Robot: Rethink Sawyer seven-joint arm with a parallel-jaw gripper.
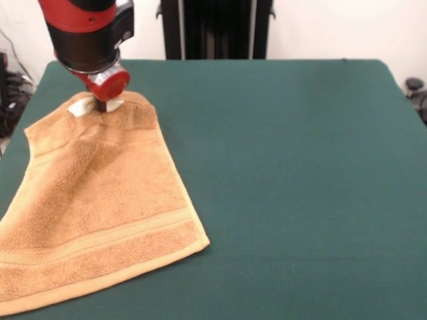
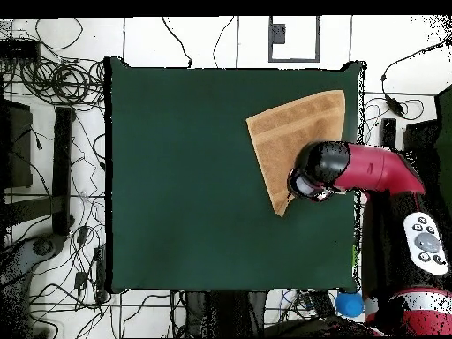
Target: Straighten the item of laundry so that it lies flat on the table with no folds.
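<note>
The item of laundry (image 1: 107,193), an orange-tan terry towel with a woven border band near its front edge, lies on the left part of the table (image 1: 287,167). Its far edge looks bunched and slightly raised. My gripper (image 1: 100,107) is down on that far edge, touching the cloth; the grip itself is hidden by the red wrist. From above, the item of laundry (image 2: 296,128) sits near the top right corner of the table (image 2: 177,177), narrowing to a point, with the gripper (image 2: 305,185) over its lower part.
Cables (image 2: 53,79) and dark equipment (image 2: 18,132) lie on the floor around the table. A black stand (image 1: 213,27) rises behind the table's far edge. The towel lies close to the table's right edge in the overhead view.
</note>
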